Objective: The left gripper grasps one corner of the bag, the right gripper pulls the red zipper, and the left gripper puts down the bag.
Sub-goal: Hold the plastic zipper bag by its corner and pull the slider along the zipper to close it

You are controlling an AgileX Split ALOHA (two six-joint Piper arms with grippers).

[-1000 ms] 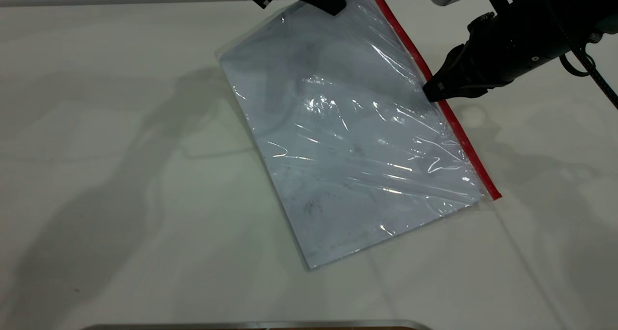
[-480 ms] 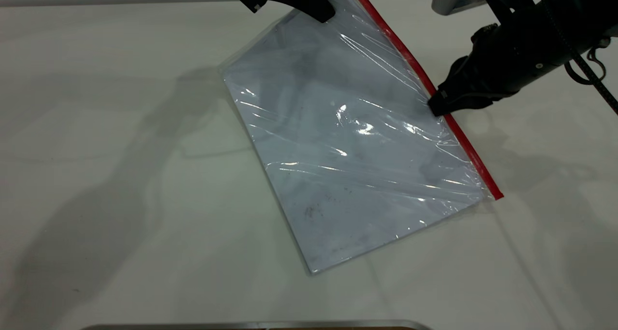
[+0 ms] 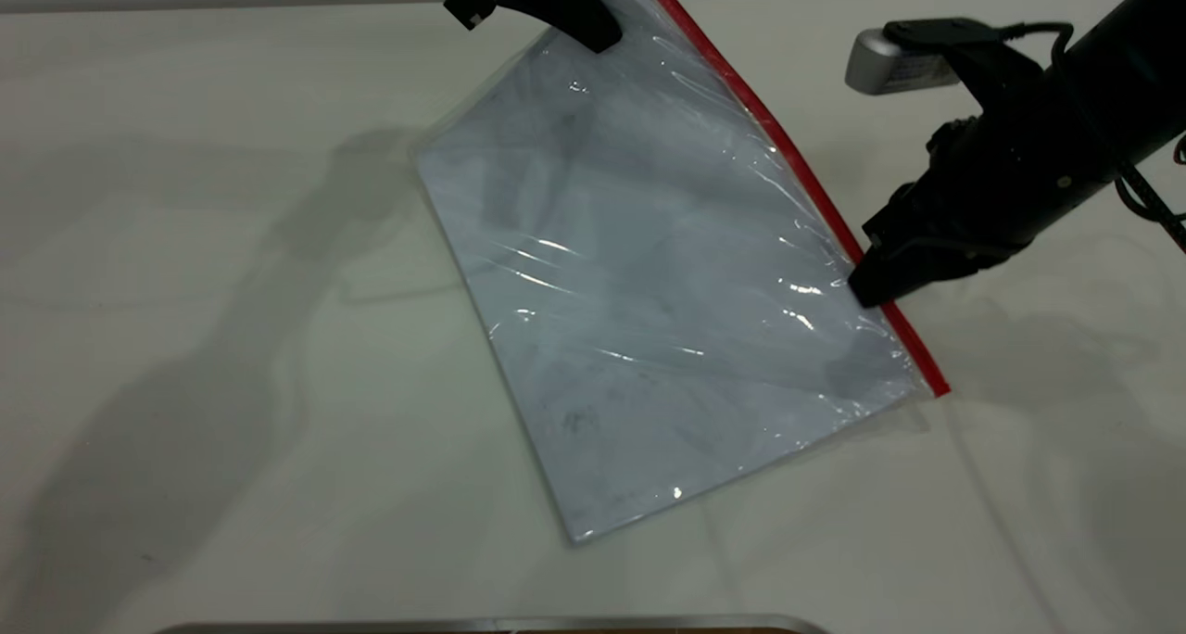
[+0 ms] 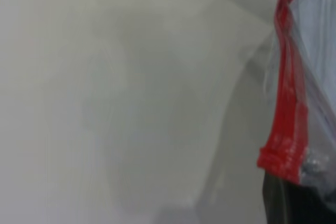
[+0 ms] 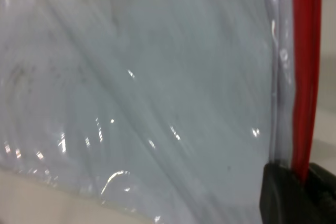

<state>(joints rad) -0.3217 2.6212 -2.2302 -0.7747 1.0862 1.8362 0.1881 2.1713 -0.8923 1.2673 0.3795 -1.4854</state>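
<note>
The bag (image 3: 649,282) is a clear pouch with a smudged white sheet inside, tilted up from the table. My left gripper (image 3: 593,8) is shut on its far upper corner and holds it raised; in the left wrist view the bag's corner (image 4: 283,156) sits at the dark finger. The red zipper (image 3: 788,161) runs along the bag's right edge. My right gripper (image 3: 871,286) is shut on the zipper strip low down, near the near-right corner. In the right wrist view my right gripper (image 5: 299,192) has its black fingers (image 5: 278,192) either side of the red strip (image 5: 304,77).
The white table (image 3: 232,337) lies all around the bag. A metal edge (image 3: 482,627) shows at the near border. The bag's near corner (image 3: 579,532) rests on the table.
My right gripper has slid down along the red zipper toward the bag's near-right corner. My left gripper has shifted a little left with the corner, and the bag has swung slightly.
</note>
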